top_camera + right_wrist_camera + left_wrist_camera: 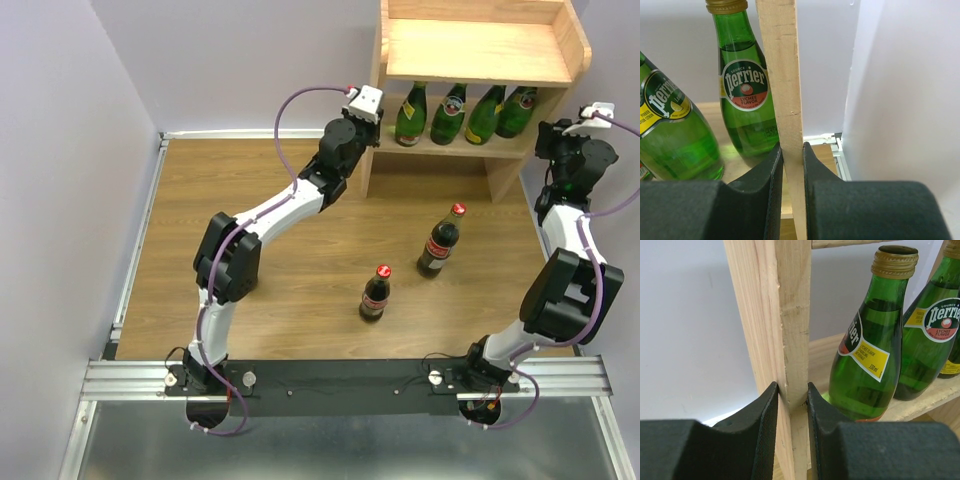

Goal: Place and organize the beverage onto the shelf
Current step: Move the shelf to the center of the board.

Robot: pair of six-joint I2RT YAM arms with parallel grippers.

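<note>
The light-wood shelf stands at the back of the table. Several green glass bottles with gold caps stand in a row on its lower tier. Two dark cola bottles with red caps stand upright on the table, one nearer the shelf and one nearer me. My left gripper is shut on the front edge of the shelf's left side panel, beside a green bottle. At the other end my right gripper is shut on the right side panel, next to another green bottle.
The shelf's top board carries nothing. White walls enclose the table on the left, back and right; the right wall is close beside my right gripper. A metal rail runs along the table's left edge.
</note>
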